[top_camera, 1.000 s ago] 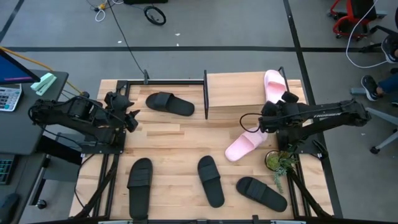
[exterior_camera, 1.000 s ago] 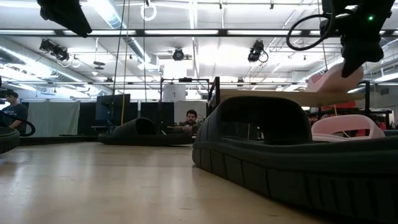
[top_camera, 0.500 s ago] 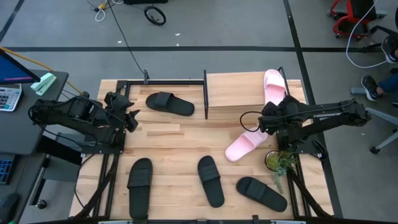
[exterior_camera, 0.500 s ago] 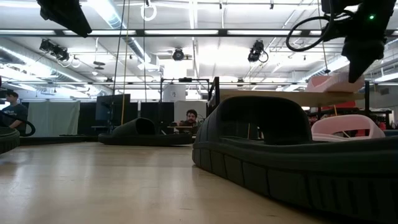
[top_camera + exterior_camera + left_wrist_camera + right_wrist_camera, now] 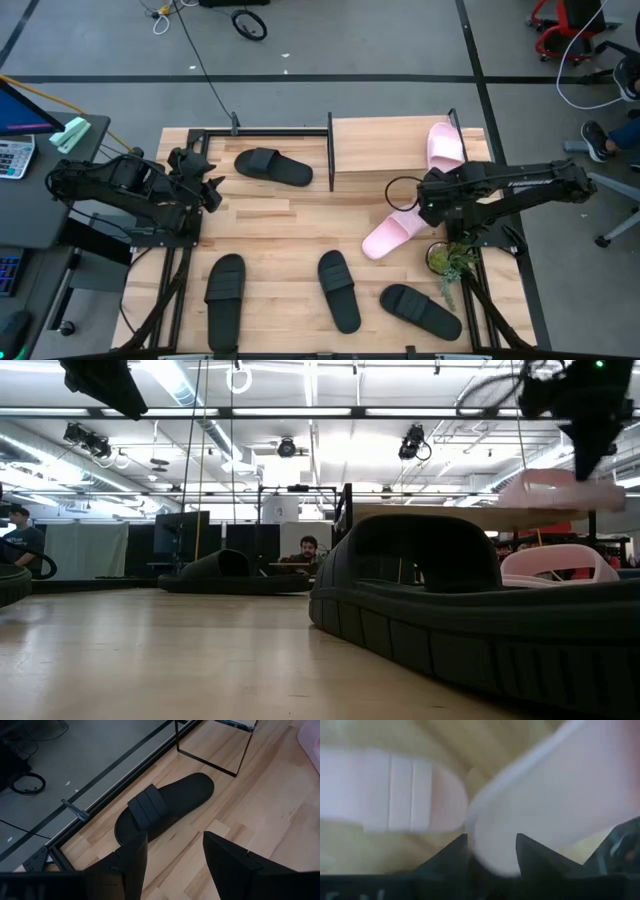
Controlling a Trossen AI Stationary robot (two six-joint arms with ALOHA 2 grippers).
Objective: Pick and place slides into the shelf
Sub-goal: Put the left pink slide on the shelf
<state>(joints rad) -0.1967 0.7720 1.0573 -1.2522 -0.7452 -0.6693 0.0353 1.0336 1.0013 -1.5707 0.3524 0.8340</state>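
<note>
One pale pink slide [image 5: 443, 143] lies lengthwise over the right end of the shelf's top board [image 5: 378, 150]. My right gripper [image 5: 457, 168] is part open at its near end. In the low view this slide [image 5: 560, 490] sits level just above the board [image 5: 470, 515]; whether it rests on it I cannot tell. The second pink slide [image 5: 392, 234] lies on the table in front of the shelf. Four black slides lie on the table: one [image 5: 273, 166] left of the shelf and three [image 5: 224, 298] [image 5: 339, 290] [image 5: 420, 310] near the front edge. My left gripper [image 5: 210, 185] hovers open beside the far black slide [image 5: 162, 807]. My right gripper holds its two fingers apart at the pink slide's near end [image 5: 495, 852]; they lie along the slide's length. In the low view the gripper [image 5: 590, 435] comes at the slide from above. The slide is level and reaches away from the fingers over the shelf's top board.
A small potted plant [image 5: 445, 260] stands on the table under my right arm. The shelf's thin black posts [image 5: 331, 150] rise at its left end. A black frame rail [image 5: 265, 130] runs along the table's far edge. Bare wood lies in the table's middle [image 5: 290, 225].
My right gripper has drawn the pink slide a little toward the table's near edge and tipped it. The slide, which slanted with its held end raised, now lies level over the shelf's top board. The gripper has opened a little.
</note>
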